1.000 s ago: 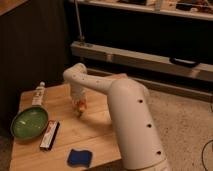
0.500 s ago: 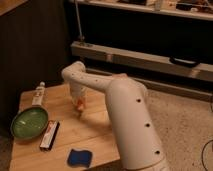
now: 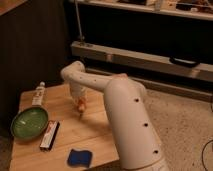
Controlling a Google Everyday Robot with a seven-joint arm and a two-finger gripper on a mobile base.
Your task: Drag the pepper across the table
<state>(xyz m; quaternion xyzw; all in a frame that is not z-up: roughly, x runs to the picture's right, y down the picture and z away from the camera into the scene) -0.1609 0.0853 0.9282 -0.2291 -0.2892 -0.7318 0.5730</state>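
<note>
White arm (image 3: 127, 120) rising thick at the right edge of the table (image 3: 95, 134), bent over at the top, slimmer forearm reaching left, wrist turned down, gripper (image 3: 79, 103) pointing straight down, low over the table's middle

wood tbl (image 3: 92, 131), grn bowl (image 3: 30, 122), tube (image 3: 38, 93), blue sponge (image 3: 79, 158)

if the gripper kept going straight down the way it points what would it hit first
The gripper points down over the small slender orange pepper, so it would probably meet the pepper first, with the light wooden plank table directly under that. Depth is unclear, so it may be touching it now.
</note>
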